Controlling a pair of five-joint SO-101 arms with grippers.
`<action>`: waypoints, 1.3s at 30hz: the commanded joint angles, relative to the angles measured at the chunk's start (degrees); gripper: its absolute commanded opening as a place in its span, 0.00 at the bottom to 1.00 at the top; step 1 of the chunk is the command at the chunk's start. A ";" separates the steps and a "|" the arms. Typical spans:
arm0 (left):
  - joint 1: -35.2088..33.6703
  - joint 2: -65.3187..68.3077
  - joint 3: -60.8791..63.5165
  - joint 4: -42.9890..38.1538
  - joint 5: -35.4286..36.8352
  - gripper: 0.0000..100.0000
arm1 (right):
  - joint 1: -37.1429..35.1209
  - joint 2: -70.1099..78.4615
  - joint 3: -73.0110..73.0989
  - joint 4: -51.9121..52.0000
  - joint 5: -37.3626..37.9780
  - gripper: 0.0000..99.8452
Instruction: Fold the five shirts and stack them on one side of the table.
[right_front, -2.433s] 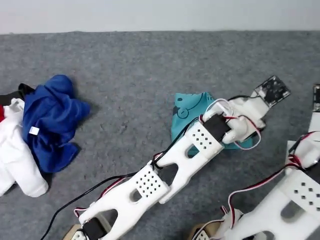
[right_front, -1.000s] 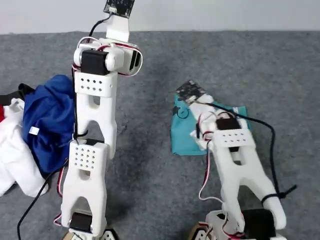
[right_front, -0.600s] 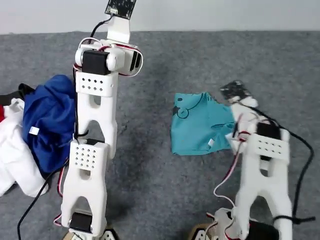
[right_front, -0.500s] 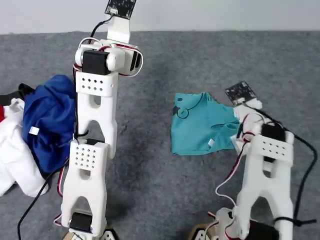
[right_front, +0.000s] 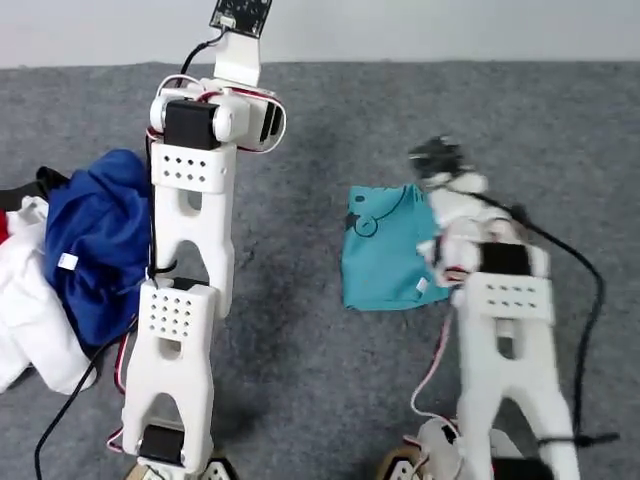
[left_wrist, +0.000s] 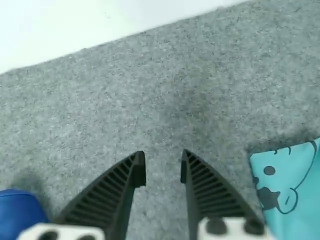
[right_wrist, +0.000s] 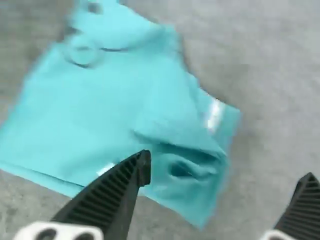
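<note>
My right gripper (right_wrist: 226, 167), spread wide and empty, swings back over the teal shirt (right_front: 380, 262); I reckon its fold is unfinished.

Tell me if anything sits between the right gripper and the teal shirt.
Nothing visible does. The right gripper is over the teal shirt with its jaws wide open, and the cloth below them lies uncovered on the grey table.

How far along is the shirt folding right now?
Nothing is stacked yet. The teal shirt looks partly folded, with the open right pincer above it, holding nothing. The blue shirt and white shirt lie crumpled in a heap, unfolded. The left pincer hangs over bare table.
</note>
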 joint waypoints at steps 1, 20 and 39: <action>0.00 -0.44 -0.48 1.41 -0.09 0.12 | -1.27 5.49 -1.05 -2.68 -0.70 0.44; 0.00 -0.44 -0.40 1.41 -0.09 0.12 | 21.49 -3.03 11.34 1.45 8.18 0.44; 0.09 4.40 -0.40 1.41 -0.09 0.12 | -0.22 -4.26 5.98 -3.12 1.85 0.44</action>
